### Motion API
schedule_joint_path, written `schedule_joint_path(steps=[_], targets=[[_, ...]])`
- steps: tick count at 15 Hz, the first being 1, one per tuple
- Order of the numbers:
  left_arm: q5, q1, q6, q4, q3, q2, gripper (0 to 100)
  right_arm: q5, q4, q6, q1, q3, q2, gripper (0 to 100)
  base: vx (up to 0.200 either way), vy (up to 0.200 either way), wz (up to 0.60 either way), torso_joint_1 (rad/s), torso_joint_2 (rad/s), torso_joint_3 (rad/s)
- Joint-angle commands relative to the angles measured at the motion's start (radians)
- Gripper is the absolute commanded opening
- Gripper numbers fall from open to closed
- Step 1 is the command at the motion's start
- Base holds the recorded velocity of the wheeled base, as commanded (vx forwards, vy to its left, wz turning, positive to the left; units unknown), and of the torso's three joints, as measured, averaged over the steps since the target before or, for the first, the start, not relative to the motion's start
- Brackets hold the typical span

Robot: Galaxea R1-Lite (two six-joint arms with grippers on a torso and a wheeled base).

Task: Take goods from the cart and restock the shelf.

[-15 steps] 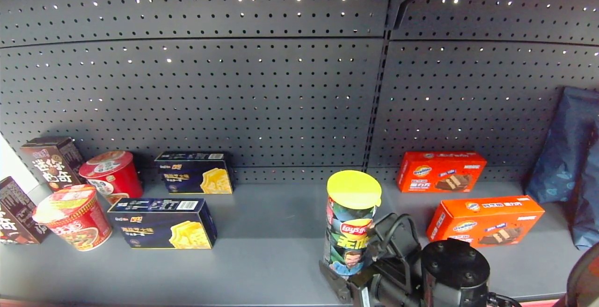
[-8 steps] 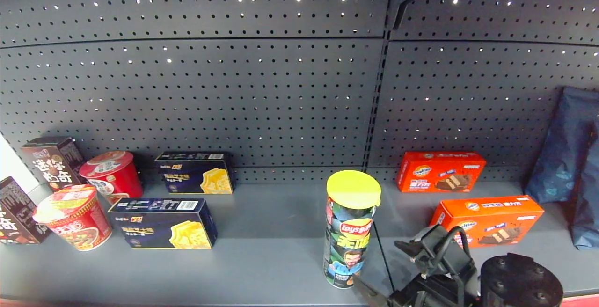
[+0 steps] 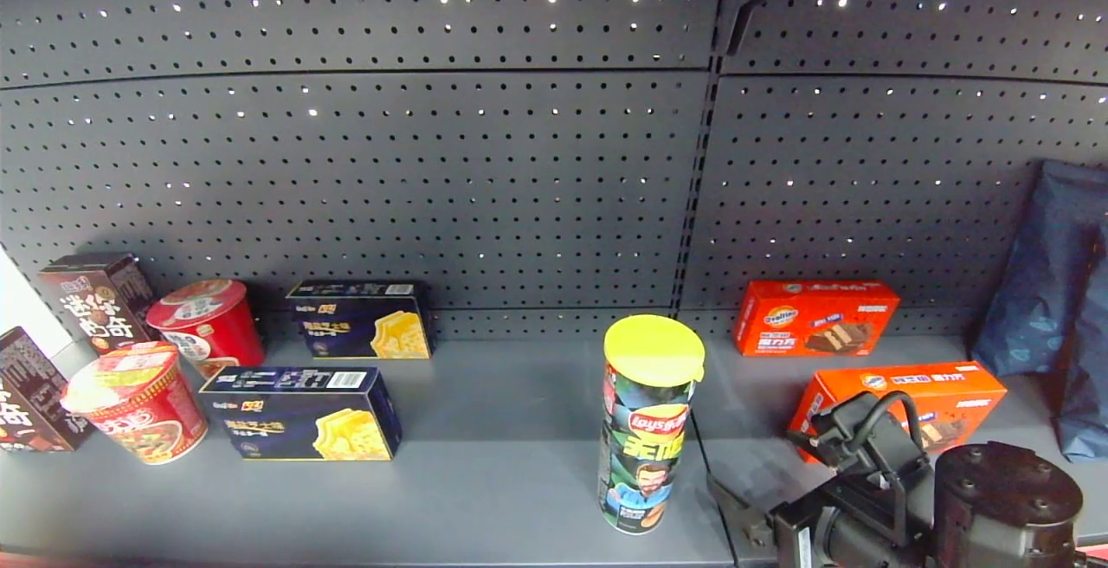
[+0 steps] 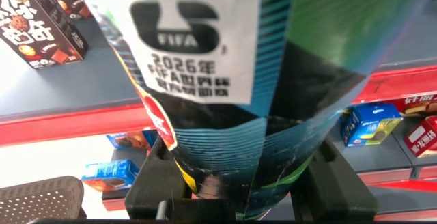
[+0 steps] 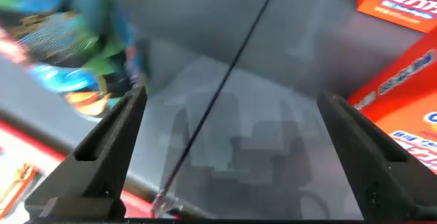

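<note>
Right wrist view: right gripper [image 5: 232, 162] spread wide, empty; standing chips can [image 5: 75, 46] beside one finger, apart. Best back straight out, no clipping it.
Left wrist view: left gripper [image 4: 239, 190] clamped round second chips can [image 4: 225, 80].
Head view: shelf [image 3: 502, 490] holds standing chips can upright, navy boxes [image 3: 303, 412], orange boxes [image 3: 900, 403], cup noodles [image 3: 138, 403].

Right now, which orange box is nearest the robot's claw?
The front orange box, right behind the right gripper; the back orange box sits by the wall.

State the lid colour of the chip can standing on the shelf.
Yellow-green lid, clearest in the head view.
</note>
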Motion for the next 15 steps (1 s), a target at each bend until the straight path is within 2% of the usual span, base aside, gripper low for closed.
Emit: schedule_joint_path(steps=[1,7,15], targets=[[0.000,0.000,0.001,0.000,0.001,0.000,0,-0.001,0.002,0.000,-0.014,-0.038,0.024,100,0.000,0.000,0.00,0.000,0.00,0.000],[-0.001,0.000,0.000,0.000,0.000,0.002,0,-0.003,0.007,0.000,-0.002,-0.123,0.114,100,0.000,0.000,0.00,0.000,0.00,0.000],[-0.001,0.000,0.000,0.000,0.012,0.000,0,-0.003,0.002,0.000,0.027,-0.141,0.153,100,0.000,0.000,0.00,0.000,0.00,0.000]])
